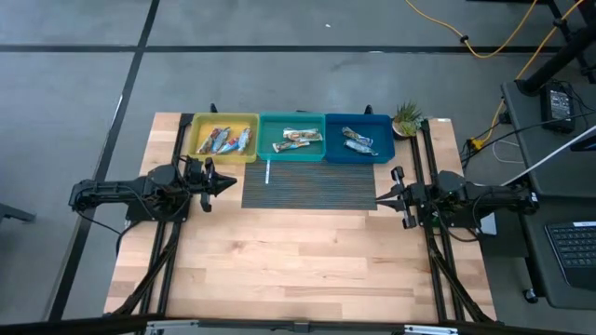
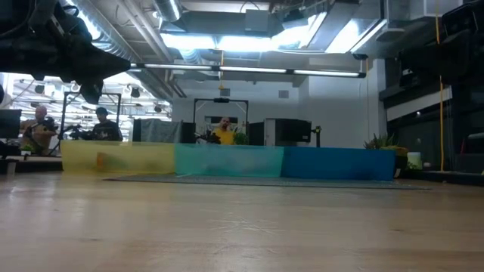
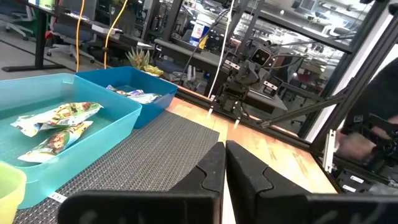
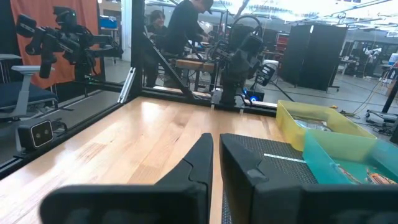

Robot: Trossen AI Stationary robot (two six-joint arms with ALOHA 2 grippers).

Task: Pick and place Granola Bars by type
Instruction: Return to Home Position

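Three trays stand side by side at the table's far edge. The yellow tray [image 1: 197,138] holds several blue granola bars [image 1: 226,140]. Tan, printed bars [image 1: 300,140] [image 3: 55,118] lie in the teal tray [image 1: 266,138]. Silver bars [image 1: 358,140] [image 3: 132,93] lie in the blue tray [image 1: 384,140]. My left gripper [image 1: 231,183] [image 3: 224,157] is shut and empty, hovering at the left end of the dark mat [image 1: 312,189]. Shut and empty too, my right gripper [image 1: 379,196] [image 4: 216,148] waits at the mat's right end.
A white strip [image 1: 267,173] lies on the mat's far left part, in front of the teal tray. A small potted plant [image 1: 407,118] stands to the right of the blue tray. Bare wooden table [image 1: 298,261] stretches toward the near edge. People show in the room behind.
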